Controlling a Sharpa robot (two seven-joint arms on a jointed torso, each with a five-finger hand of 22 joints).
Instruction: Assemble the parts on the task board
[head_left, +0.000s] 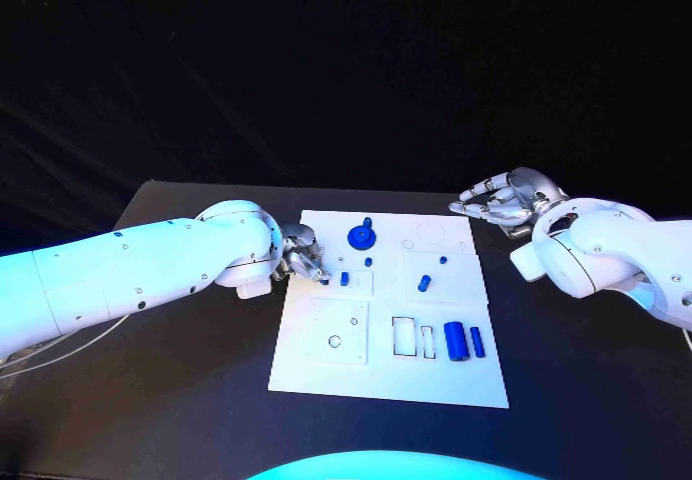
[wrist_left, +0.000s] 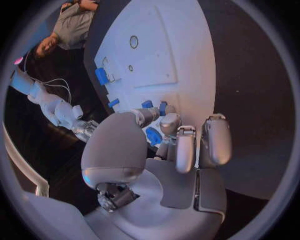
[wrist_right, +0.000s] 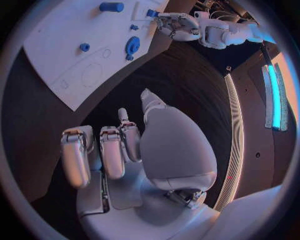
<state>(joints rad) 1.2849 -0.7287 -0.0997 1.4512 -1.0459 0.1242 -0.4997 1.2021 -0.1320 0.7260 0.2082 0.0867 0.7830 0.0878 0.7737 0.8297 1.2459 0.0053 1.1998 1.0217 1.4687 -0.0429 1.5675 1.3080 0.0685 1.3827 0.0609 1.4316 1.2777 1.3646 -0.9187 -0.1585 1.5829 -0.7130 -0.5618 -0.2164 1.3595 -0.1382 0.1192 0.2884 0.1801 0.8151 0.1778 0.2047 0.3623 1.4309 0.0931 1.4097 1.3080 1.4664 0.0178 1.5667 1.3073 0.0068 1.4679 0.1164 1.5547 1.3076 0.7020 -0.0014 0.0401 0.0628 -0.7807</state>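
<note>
Step in hand, as you can judge it: placing a small blue peg (head_left: 345, 278) w/ the left hand (head_left: 300, 255). The hand sits over the task board (head_left: 389, 380) at its left edge, approx. 10 o'clock from board centre. Fingertips (wrist_left: 164, 120) are drawn together round the peg in the left wrist view; whether they actually clamp it or only touch it, you cannot tell for certain. Treat it as a light pinch.

Other parts on the board: round blue disc part (head_left: 361, 236) at 12 o'clock, short blue piece (head_left: 424, 283) near centre, two blue cylinders (head_left: 463, 341) at approx. 4 o'clock, beside the rectangular cut-outs (head_left: 414, 339).

Right hand (head_left: 505, 203) is off the board, at approx. 1 o'clock from board centre, over the black table (head_left: 173, 400). Its fingers are curled in loosely, nothing between them.

Next move, est.: align the peg upright over its seat, lower straight, release only once seated. Check tilt first; a canted peg will likely jam at the hole edge. Keep the right hand clear.
</note>
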